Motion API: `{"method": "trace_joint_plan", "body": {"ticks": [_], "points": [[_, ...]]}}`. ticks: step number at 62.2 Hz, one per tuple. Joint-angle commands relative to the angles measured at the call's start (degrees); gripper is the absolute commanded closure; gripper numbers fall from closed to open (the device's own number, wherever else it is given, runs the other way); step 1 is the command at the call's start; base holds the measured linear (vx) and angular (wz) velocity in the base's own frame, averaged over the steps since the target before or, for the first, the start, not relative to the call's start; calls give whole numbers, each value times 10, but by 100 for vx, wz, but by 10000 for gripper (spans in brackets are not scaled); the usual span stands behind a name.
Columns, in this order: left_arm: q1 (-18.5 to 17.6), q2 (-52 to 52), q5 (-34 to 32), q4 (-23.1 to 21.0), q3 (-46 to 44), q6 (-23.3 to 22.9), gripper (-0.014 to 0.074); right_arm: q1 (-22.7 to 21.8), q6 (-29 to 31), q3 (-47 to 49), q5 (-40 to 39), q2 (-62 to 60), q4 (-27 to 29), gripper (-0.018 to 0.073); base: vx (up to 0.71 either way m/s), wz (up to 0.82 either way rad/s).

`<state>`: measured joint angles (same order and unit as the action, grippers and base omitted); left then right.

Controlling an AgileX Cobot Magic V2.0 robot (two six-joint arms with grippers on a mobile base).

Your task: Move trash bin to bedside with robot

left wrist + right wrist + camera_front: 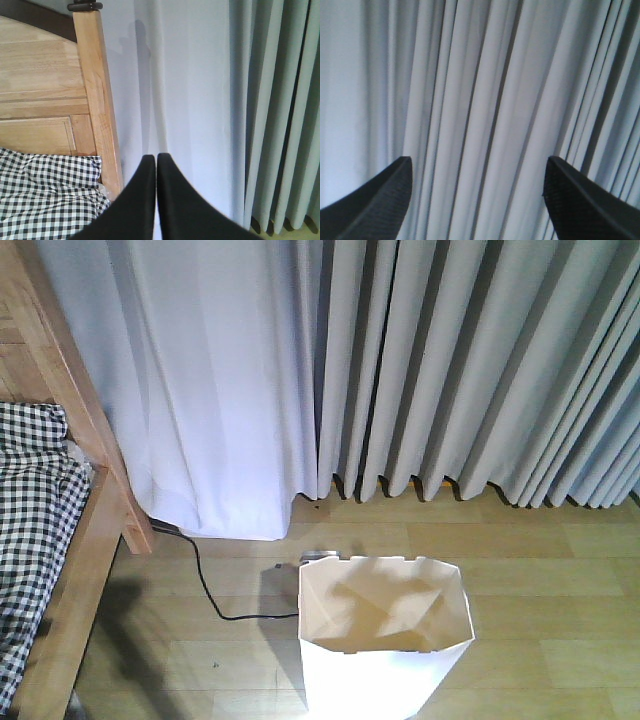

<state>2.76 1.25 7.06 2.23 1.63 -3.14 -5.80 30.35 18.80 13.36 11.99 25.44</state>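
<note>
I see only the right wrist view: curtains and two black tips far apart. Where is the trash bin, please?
Observer: The trash bin stands on the wooden floor in the front view, before the curtains, and nothing holds it.
Operator: Is the bed near to it?
Observer: The bed is at the left of that view, with bare floor between it and the bin.
Operator: And the left tool?
Observer: The left tool is shut on nothing and faces the bed's headboard post.
Operator: Anything on the floor?
Observer: A black cable runs from the curtain's foot to the bin.
</note>
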Motion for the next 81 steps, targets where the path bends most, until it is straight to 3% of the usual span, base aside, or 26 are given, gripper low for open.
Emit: {"method": "trace_joint_plan", "body": {"ticks": [1,9,16,30,81], "points": [[-1,3,-42,-3,-12,-3,603,-1,1,-21,-22,3,17,28,0,0],[-1,3,-42,-3,-12,-3,603,10,3,-47,-65,9,17,29,0,0],[-1,3,-42,-3,-12,-3,603,15,3,-48,-38,9,17,90,0,0],[-1,3,-42,-3,-12,-3,603,15,3,-48,-21,9,13,575,0,0],[-1,3,-42,-3,-12,-3,603,15,3,-48,-13,9,13,568,0,0]]}}
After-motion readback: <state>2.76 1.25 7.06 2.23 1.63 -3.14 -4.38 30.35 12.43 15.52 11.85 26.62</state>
